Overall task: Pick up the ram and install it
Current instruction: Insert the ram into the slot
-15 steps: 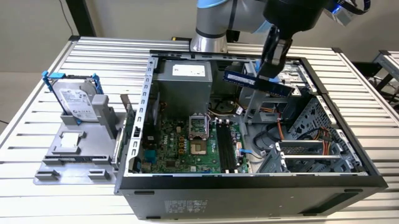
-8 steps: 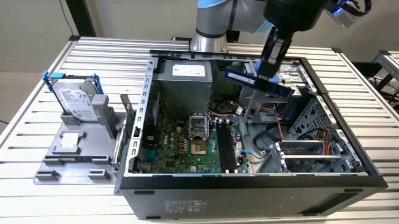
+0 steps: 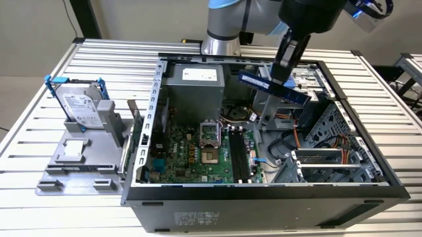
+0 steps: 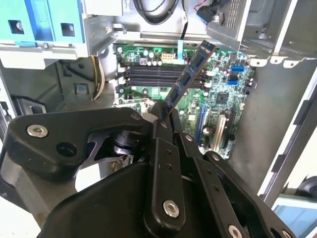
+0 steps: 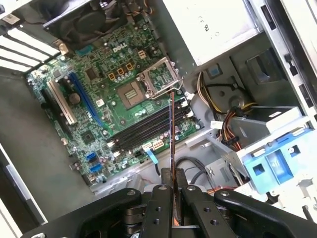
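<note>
Above four black slots [image 5: 148, 128], one ram [image 3: 264, 83], clamped in one gripper [image 4: 166, 110].

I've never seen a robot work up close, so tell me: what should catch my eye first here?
First, the gripper shut on the ram, holding the thin stick in the air above the open computer case. Inside lies the green motherboard with its black slots. At the exterior view's left, a silver hard drive in blue rails stands on a grey holder.
</note>
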